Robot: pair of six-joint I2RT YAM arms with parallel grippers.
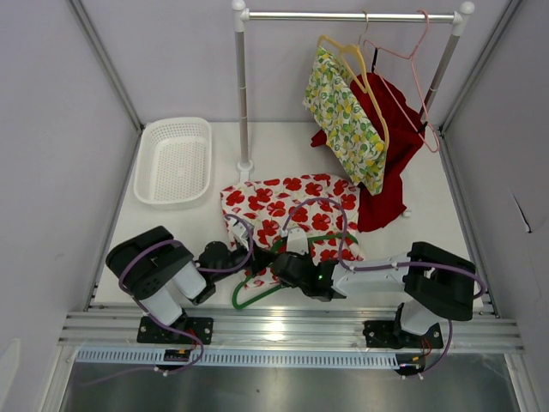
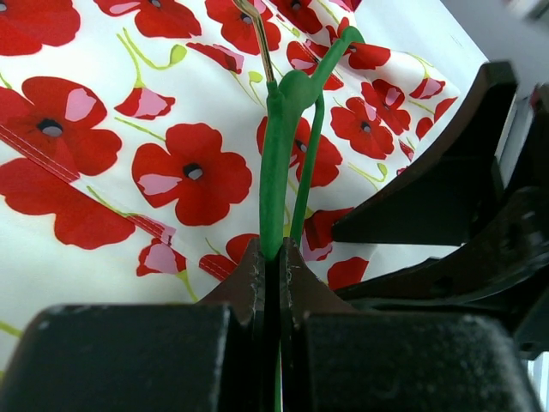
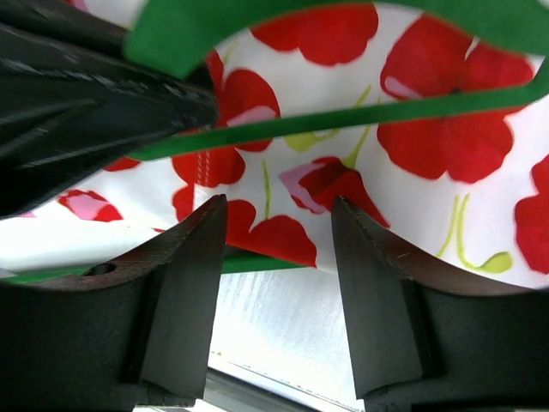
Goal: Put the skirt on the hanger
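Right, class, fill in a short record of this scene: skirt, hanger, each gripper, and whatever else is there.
skirt: white with red poppies, spread on the table
green hanger: lying partly over the skirt's near edge
left gripper: shut on the green hanger
right gripper: open, over skirt and hanger
elsewhere: white basket far left; clothes rail holding a floral garment and a red garment

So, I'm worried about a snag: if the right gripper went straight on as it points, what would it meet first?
Probably the poppy skirt and the green hanger wire on it, framed between its open jaws; depth is unclear.
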